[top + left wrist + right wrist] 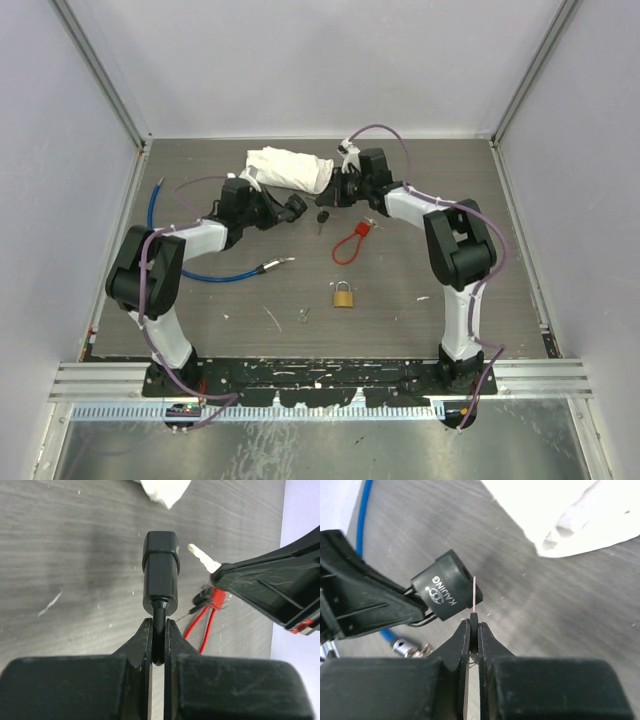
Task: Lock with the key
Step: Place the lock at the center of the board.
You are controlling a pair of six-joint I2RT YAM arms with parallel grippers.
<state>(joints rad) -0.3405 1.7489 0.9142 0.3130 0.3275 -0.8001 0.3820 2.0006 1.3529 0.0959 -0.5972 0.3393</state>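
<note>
A: So, where's the lock (160, 572)?
B: Held over the desk (400, 320) near its far edge, left claw (158, 622) clamped on its shackle (159, 611).
A: And the key (200, 556)?
B: Pinched in the shut right claw (474, 622), just beside the lock.

Both tools are black. The left tool (159, 630) pinches a matte black padlock (160, 572) stamped with white lettering, and the right tool (474, 625) pinches a silver key (202, 559). Just below the right tool lies a red loop (350, 243), and further towards the bases a yellow brass padlock (342, 295). Beyond both tools is a white cloth (290, 170), and left of the left tool a blue cable (364, 507). The bench (420, 200) is dark grey with a streaky wood grain.
</note>
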